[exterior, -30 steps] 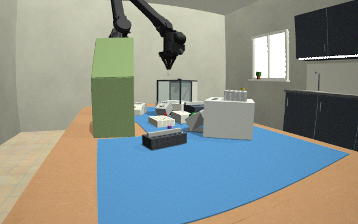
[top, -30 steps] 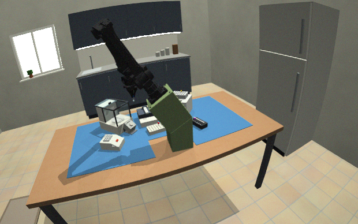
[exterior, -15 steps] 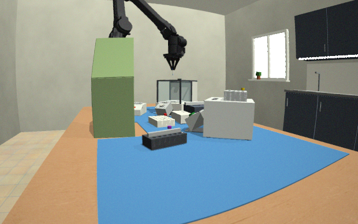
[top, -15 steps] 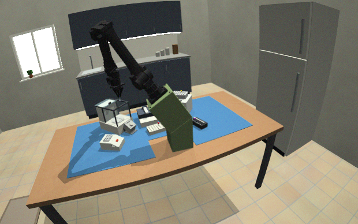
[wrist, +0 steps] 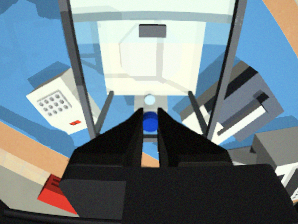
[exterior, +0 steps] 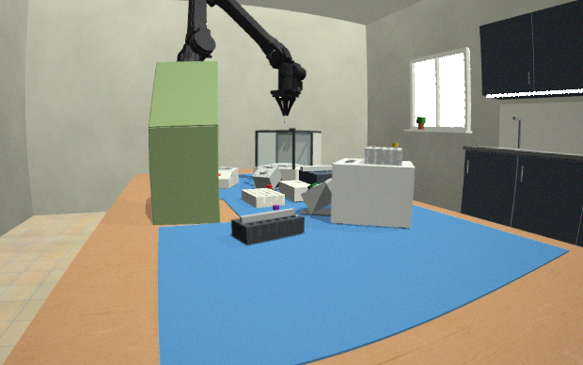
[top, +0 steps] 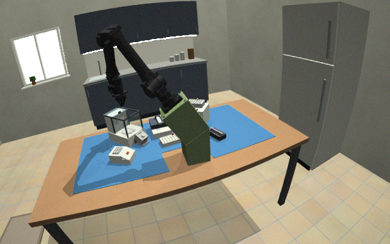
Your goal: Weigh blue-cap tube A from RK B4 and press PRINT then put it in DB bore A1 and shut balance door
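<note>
Claw (top: 122, 105) (exterior: 285, 114) (wrist: 150, 114) nearly closed on tube A (exterior: 285, 120) (wrist: 150, 121), above balance (top: 121, 137) (exterior: 289, 166) (wrist: 106, 60); I was carrying it panward, needed straight lowering.

From up above the bench's near edge, behind the green arm pedestal (top: 195, 138) (exterior: 184, 174), the top view looks down over the whole table towards the kitchen cabinets. The exterior view sits low and close at the magnet block's end, facing along the blue mat (top: 242, 129) (exterior: 301, 282) (wrist: 30, 65); the wrist view peers down past the fingers at the balance (top: 121, 135) (exterior: 282, 165) (wrist: 150, 60), nearest of all, which all three share.
</note>
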`<state>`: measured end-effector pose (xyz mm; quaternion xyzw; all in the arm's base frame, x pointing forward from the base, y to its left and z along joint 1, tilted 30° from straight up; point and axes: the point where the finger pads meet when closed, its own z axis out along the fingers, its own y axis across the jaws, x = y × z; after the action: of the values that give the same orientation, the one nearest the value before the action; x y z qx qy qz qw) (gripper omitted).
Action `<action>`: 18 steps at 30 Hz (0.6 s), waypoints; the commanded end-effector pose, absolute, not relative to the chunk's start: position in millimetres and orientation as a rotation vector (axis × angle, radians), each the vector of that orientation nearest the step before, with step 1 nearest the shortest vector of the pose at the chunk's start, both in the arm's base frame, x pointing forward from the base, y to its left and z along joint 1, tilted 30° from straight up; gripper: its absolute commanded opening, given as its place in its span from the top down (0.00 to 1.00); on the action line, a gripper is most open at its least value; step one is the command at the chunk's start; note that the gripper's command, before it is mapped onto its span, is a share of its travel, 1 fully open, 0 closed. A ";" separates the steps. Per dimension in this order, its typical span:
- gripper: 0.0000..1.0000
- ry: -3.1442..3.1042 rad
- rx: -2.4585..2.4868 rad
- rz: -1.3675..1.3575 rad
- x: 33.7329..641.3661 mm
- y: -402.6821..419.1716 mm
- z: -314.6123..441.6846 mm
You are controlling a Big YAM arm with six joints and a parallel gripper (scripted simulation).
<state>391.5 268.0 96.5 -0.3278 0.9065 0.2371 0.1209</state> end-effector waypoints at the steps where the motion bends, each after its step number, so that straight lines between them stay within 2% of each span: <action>1: 0.91 2.674 -0.974 0.689 386.0 266.4 85.0; 18: 0.91 2.633 -0.958 0.689 396.6 269.3 101.9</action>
<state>388.4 266.1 92.8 -0.3270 0.9076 0.2363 0.1164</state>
